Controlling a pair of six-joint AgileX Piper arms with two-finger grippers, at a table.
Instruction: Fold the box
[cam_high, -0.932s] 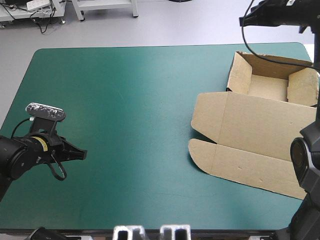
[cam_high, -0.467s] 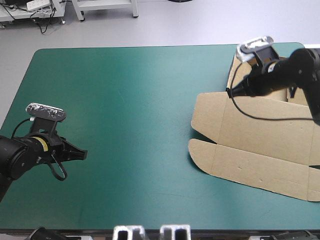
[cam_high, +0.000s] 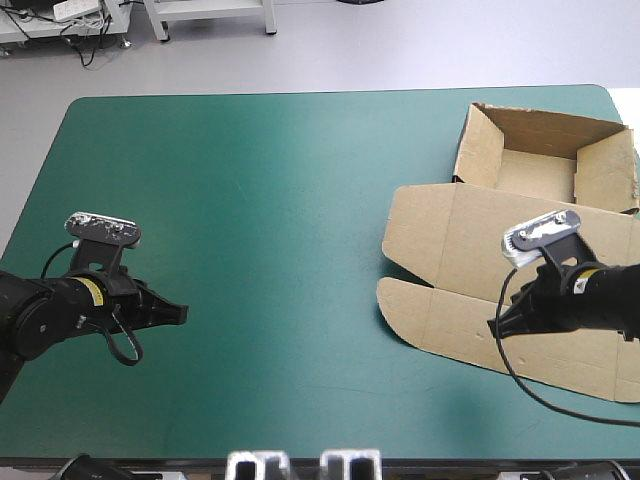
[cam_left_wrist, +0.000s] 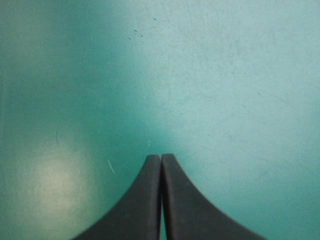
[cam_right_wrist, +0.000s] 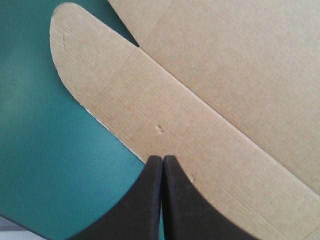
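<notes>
At the desk's (cam_high: 280, 200) far right corner the brown box (cam_high: 505, 215) sits as an open tray w/ lid (cam_high: 470, 270) flat toward the near edge, light, stiff board, prob. best nipped at the lid's free edge; right pincer (cam_high: 492, 328) closed over it, left pincer (cam_high: 183, 313) closed, well apart.

Box (cam_high: 470, 240) on table (cam_high: 250, 200), rt side (tray end farthest).

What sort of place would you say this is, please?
Most likely a robotics lab test bench: the left gripper and the right gripper, both shut, work at a table with a teal-green cover, where a brown box lies half folded, its lid flat.
</notes>
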